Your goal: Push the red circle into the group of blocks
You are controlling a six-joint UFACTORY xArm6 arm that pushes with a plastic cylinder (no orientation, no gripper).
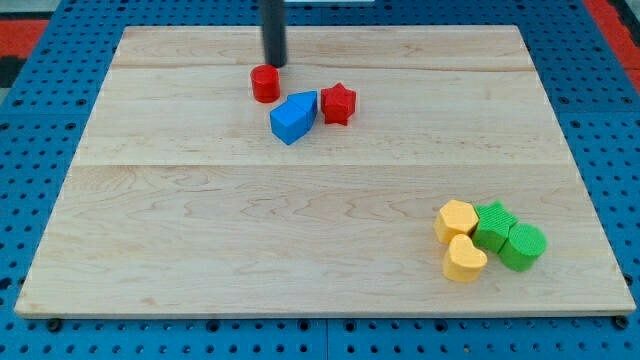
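My tip point(274, 64) sits at the view's top on the pale wooden board point(200, 230), a bare dark rod, nothing to open or close. Just below it, slightly left, nearly touching: the small red circle block point(265, 83). Below-right, the blue wedge-like block point(293, 117) nearly touches the red star block point(338, 103). Far toward bottom right, clustered: yellow hexagon block point(457, 219), yellow heart block point(464, 259), two green blocks point(508, 237).

- The dark rod descends almost upright from the view's top edge, its upper part cut off by the frame.
- The tip point(274, 65) rests low, at about 12 o'clock in the view.
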